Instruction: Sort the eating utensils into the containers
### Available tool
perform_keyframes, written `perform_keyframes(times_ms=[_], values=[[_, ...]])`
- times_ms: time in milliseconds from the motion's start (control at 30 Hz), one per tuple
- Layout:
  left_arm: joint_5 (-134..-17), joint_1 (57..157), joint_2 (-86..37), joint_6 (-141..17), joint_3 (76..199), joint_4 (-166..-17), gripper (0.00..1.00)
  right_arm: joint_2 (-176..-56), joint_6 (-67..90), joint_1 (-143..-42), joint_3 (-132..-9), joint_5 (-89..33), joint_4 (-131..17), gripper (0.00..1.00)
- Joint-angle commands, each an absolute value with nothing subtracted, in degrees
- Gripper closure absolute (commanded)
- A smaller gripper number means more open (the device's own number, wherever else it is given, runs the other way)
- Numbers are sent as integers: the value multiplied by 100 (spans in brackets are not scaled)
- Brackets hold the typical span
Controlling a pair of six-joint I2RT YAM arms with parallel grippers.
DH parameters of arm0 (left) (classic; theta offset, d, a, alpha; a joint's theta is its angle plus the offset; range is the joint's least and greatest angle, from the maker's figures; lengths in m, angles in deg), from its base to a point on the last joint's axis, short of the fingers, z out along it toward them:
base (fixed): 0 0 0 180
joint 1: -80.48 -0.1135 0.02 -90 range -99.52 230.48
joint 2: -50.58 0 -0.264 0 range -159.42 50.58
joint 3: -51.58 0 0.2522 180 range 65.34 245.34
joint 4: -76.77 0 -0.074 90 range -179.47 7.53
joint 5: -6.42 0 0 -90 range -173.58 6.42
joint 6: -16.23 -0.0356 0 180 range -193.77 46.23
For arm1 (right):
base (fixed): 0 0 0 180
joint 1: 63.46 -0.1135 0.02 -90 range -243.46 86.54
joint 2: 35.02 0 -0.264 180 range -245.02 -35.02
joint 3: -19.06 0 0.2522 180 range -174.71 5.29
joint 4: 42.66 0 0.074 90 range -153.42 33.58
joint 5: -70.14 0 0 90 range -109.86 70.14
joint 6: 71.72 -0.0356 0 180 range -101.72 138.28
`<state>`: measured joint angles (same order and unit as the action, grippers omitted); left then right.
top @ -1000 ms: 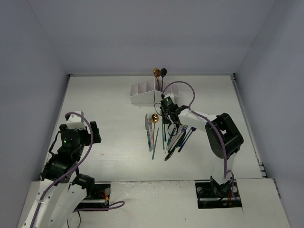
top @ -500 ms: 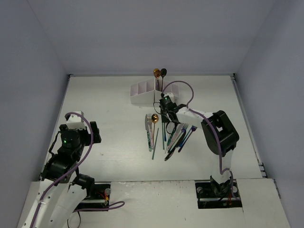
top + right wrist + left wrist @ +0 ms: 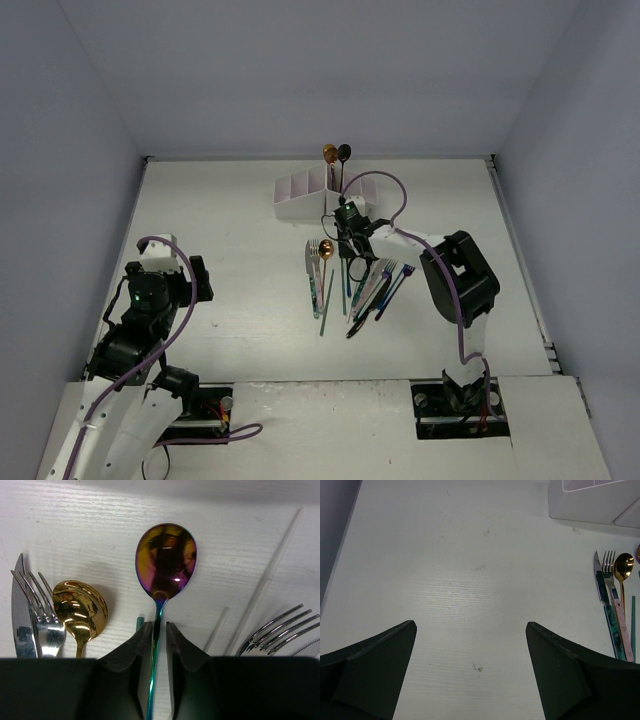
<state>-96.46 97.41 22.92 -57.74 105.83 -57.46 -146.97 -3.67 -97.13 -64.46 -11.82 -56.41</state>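
Right fingers [image 3: 134,656] pinching rainbow spoon [image 3: 166,560], left fingers [image 3: 370,672] spread

Box at the back, utensils fanned out before it, one gripper over the fan and one far left.

The box [image 3: 300,205] sits at the far middle of the table [image 3: 230,230], with two standing spoons [image 3: 337,153] in a compartment near its middle. Just before the box lies the fan, heads toward it. From the left: a knife [image 3: 17,625], a fork [image 3: 39,615] partly on it, a loose spoon [image 3: 80,611] just beside the fork, the held spoon [image 3: 166,560], chopsticks [image 3: 267,572], then more forks [image 3: 272,630]. The right gripper [image 3: 158,625] sits over the fan's middle, fingers pressed to either side of the held spoon's handle. The left gripper [image 3: 470,625] hangs well to the left over bare table, fingers wide apart.
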Motion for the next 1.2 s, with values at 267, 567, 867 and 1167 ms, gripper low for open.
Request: perform_keyframes(times_ms=[267,567,867,1167], values=[[-9623,9762,2202,-5848,10641,-6137,10,-14331,-473,-9668,-6594,-1047,-5824,100],[-9641,9764,2217,-5848,10647,-6137,10,-13146,99,-9706,-7768,-688,-5758,100],[-9650,9766,2197,-5848,10647,-6134,10,-13125,1151,-9615,-8440,-272,-3514,100],[-9634,9762,2107,-5848,10647,-6155,10,-14400,1775,-9329,-8942,-156,-952,100]])
